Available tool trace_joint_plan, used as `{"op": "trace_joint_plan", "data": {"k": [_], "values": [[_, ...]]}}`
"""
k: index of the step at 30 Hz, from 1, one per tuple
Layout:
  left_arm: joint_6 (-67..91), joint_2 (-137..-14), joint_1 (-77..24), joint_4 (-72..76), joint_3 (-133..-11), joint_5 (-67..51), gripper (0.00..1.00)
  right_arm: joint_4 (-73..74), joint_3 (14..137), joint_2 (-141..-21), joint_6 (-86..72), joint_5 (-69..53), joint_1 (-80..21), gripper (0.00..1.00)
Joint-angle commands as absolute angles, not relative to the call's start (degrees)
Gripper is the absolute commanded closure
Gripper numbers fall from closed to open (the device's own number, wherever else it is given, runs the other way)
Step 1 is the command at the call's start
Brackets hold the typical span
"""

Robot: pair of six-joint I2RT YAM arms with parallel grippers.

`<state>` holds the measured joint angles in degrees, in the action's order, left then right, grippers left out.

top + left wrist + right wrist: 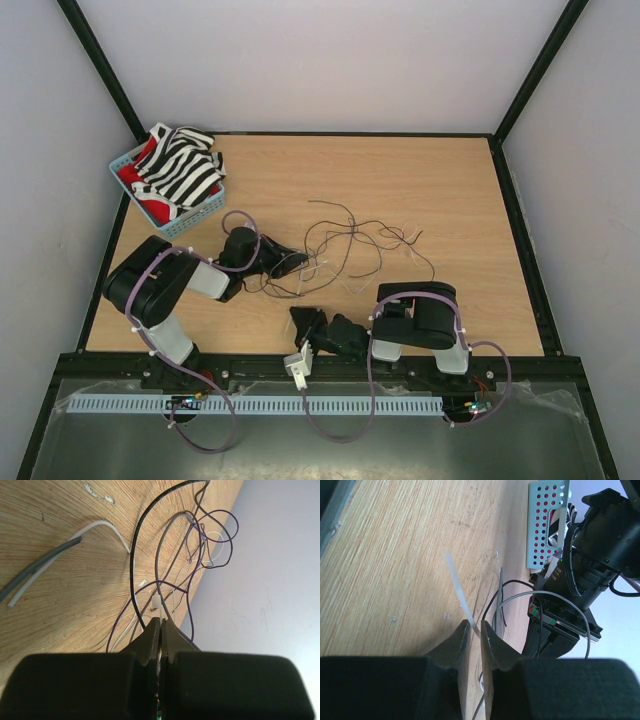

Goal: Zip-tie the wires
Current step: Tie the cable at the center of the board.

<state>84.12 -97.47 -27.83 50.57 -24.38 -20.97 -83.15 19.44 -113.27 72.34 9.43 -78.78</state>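
R gripper (pixel 474 625) low-centre, wrist view: jaws narrowly apart astride zip tie (pixel 457 582), maybe not pinching yet | L gripper (pixel 161 620) clenched on zip tie, mid-frame top view | tip: seat tie deep btwn jaws, close squarely before lifting.

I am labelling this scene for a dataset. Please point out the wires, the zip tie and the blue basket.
wires (pixel 349 250): top view, middle of the tangle.
zip tie (pixel 460 592): right wrist view, middle of the strip.
blue basket (pixel 200 216): top view, near wall.
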Motion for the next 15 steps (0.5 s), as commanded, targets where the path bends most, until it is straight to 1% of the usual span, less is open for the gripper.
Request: {"op": "trace_joint_plan", "data": {"k": [1, 3, 6, 7, 12, 15], "values": [[84.7, -96.9, -28.1, 50.9, -25.4, -20.9, 1.0, -81.9, 20.4, -113.3, 69.4, 8.3, -79.4, 0.79], [84.5, -96.9, -28.2, 50.9, -25.4, -20.8, 1.0, -81.0, 20.5, -112.7, 68.5, 7.7, -79.4, 0.85], [83.6, -96.6, -28.3, 51.1, -25.5, -20.8, 1.0, -80.7, 20.3, -111.3, 66.1, 7.6, -79.4, 0.98], [83.2, -96.4, -28.3, 51.1, -25.4, -20.8, 1.0, -80.7, 20.2, -110.8, 64.9, 7.6, -79.4, 1.0], [81.4, -95.7, -28.2, 52.5, -25.0, -21.3, 1.0, -78.1, 18.4, -107.4, 57.7, 7.4, -78.9, 1.0], [79.8, -95.5, -28.2, 54.3, -25.2, -22.5, 1.0, -77.8, 15.7, -104.6, 52.4, 5.0, -78.1, 1.0]]}}
